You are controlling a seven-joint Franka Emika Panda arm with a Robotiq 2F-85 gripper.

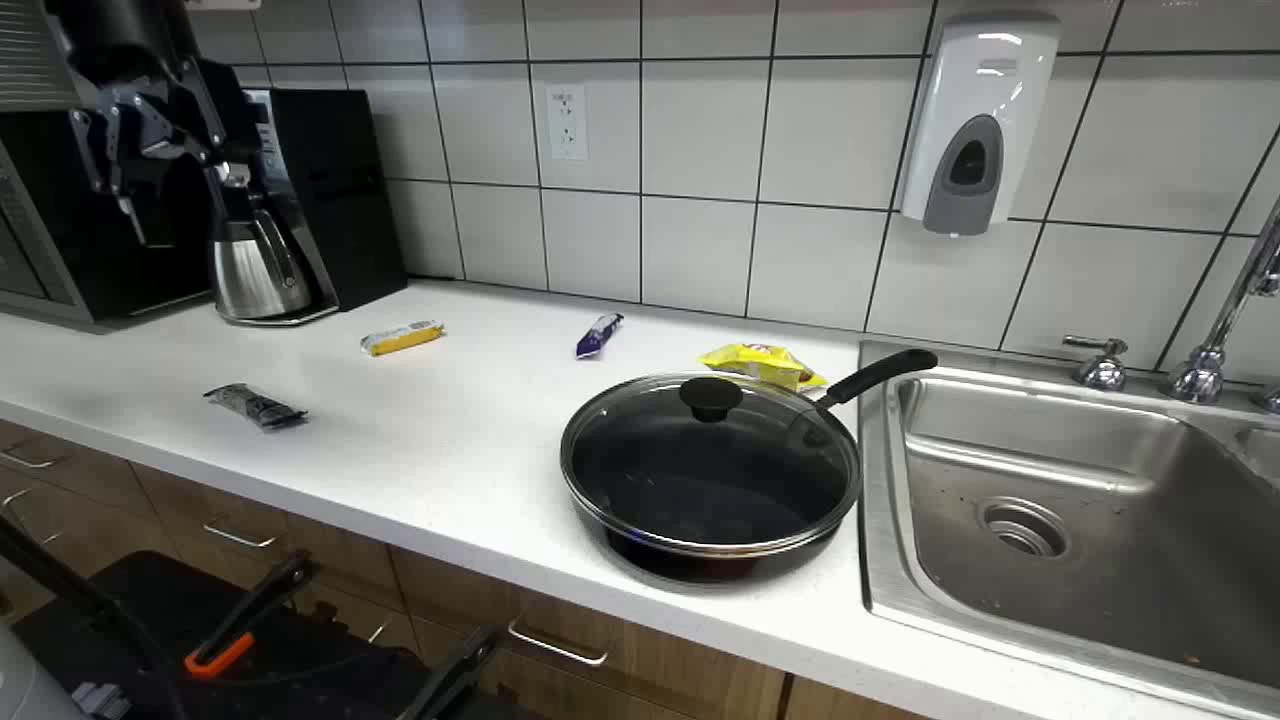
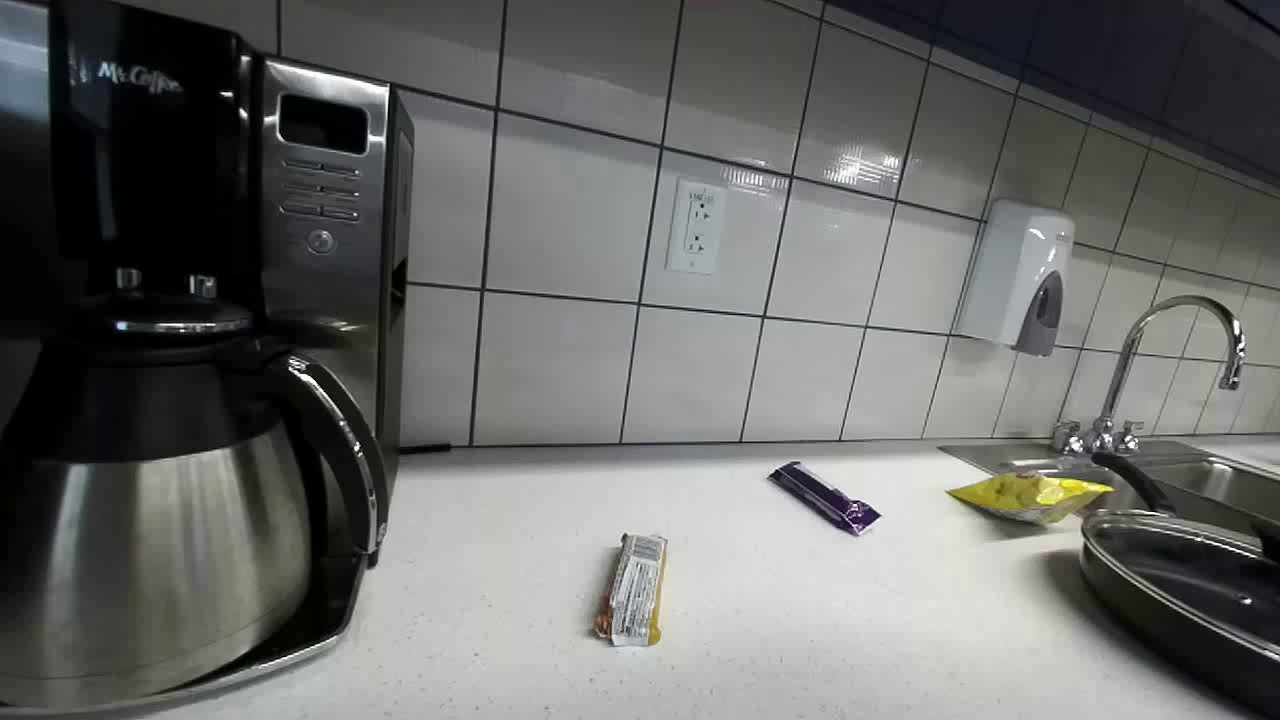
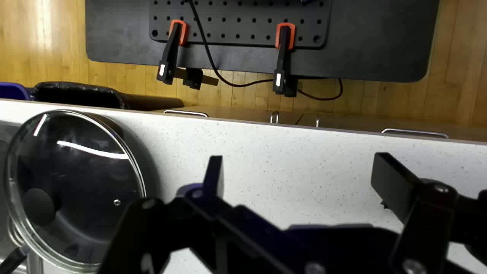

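Observation:
My gripper (image 3: 298, 171) stands open above the white counter, nothing between its fingers. In an exterior view the gripper (image 1: 190, 205) hangs high at the left, in front of the coffee maker. Below and forward of it lies a black wrapped bar (image 1: 256, 406). A small dark jagged edge peeks out by the right finger (image 3: 395, 182) in the wrist view; what it belongs to is hidden. Both exterior views show a yellow-and-white bar (image 1: 402, 338), a purple bar (image 2: 824, 497) and a yellow bag (image 2: 1030, 497). A lidded black pan (image 1: 710, 480) sits beside the sink.
The coffee maker (image 2: 330, 240) with its steel carafe (image 2: 160, 560) stands against the tiled wall, near a black microwave (image 1: 30, 240). The steel sink (image 1: 1050, 430) has a faucet (image 2: 1130, 350); a soap dispenser (image 1: 985, 120) hangs above. The counter's front edge (image 3: 247, 122) faces a clamped black platform (image 3: 361, 49).

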